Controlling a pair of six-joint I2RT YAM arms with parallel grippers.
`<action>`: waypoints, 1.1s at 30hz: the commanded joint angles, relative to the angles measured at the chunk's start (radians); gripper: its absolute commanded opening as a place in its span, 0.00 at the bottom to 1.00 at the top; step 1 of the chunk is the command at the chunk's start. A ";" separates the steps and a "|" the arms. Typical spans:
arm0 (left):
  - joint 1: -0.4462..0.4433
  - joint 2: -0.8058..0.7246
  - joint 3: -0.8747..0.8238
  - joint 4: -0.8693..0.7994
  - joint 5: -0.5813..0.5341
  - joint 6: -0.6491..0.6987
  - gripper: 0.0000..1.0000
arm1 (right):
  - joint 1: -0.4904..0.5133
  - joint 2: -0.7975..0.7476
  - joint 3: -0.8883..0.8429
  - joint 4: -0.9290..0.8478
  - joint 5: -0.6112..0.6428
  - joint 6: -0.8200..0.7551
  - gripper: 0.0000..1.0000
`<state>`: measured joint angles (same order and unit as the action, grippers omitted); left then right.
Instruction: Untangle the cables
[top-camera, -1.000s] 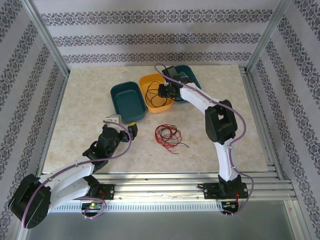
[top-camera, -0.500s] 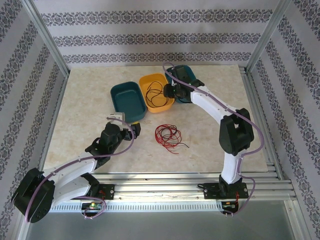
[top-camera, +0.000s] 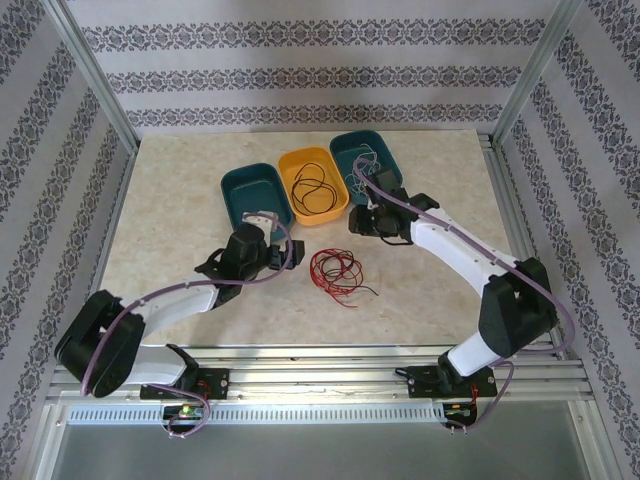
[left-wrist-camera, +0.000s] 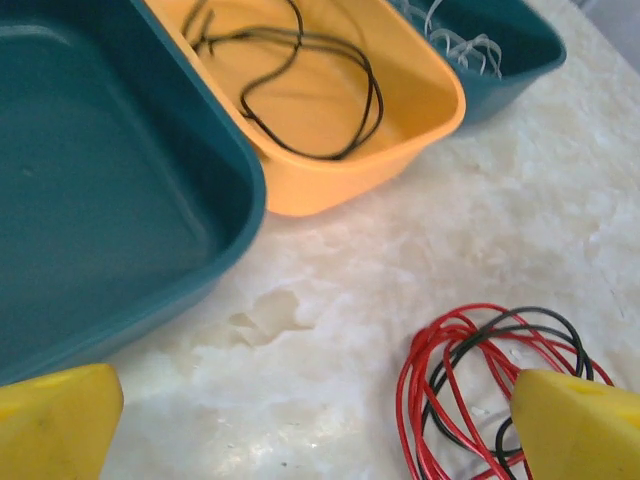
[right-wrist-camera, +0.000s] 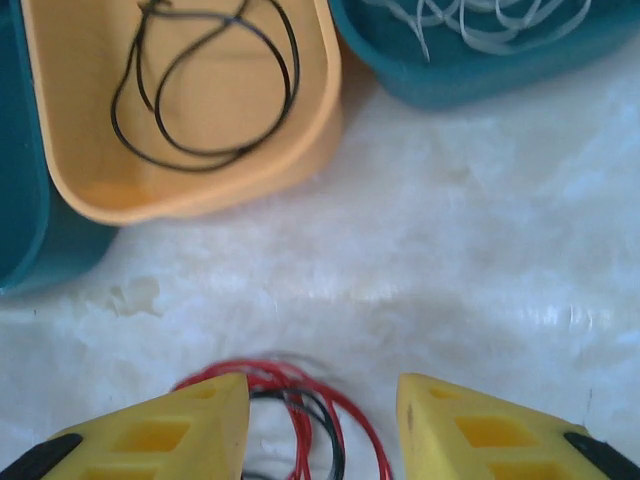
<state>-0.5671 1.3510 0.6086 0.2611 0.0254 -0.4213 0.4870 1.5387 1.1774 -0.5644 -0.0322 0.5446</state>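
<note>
The red-and-black cable tangle (top-camera: 335, 272) lies on the counter (top-camera: 180, 200) between both tools. The left tool (left-wrist-camera: 318, 415) gapes wide apart, empty. The right tool (right-wrist-camera: 322, 420) hovers behind the tangle, fingers parted, gripping nothing. A black cable (right-wrist-camera: 200, 85) sits in the yellow tray (right-wrist-camera: 330, 70), a white cable (right-wrist-camera: 480, 25) in the teal tray (right-wrist-camera: 450, 85).

Three oblong plastic trays sit side by side in a slanting row at the back of a pale, marble-patterned table (top-camera: 170, 230): a dark teal tray (top-camera: 256, 203) on the left, a yellow tray (top-camera: 312, 217) touching it in the middle, and a second teal tray (top-camera: 345, 160) on the right. A faint blotch (left-wrist-camera: 265, 310) marks the tabletop just before the yellow tray. Striped floral wallpaper (top-camera: 300, 75) lines the walls, and ribbed aluminium rails (top-camera: 330, 375) edge the table.
</note>
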 joint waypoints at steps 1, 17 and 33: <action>0.001 0.048 0.056 -0.079 0.077 -0.039 1.00 | 0.010 -0.025 -0.049 -0.041 -0.071 0.048 0.38; -0.022 0.248 0.124 -0.008 0.216 -0.148 0.79 | 0.010 0.155 -0.034 -0.042 -0.156 0.031 0.24; -0.027 0.345 0.172 0.030 0.284 -0.166 0.66 | 0.012 0.255 0.035 -0.035 -0.190 -0.008 0.20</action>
<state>-0.5827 1.6825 0.7582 0.2546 0.2852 -0.5743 0.4889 1.7691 1.1866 -0.5907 -0.2115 0.5613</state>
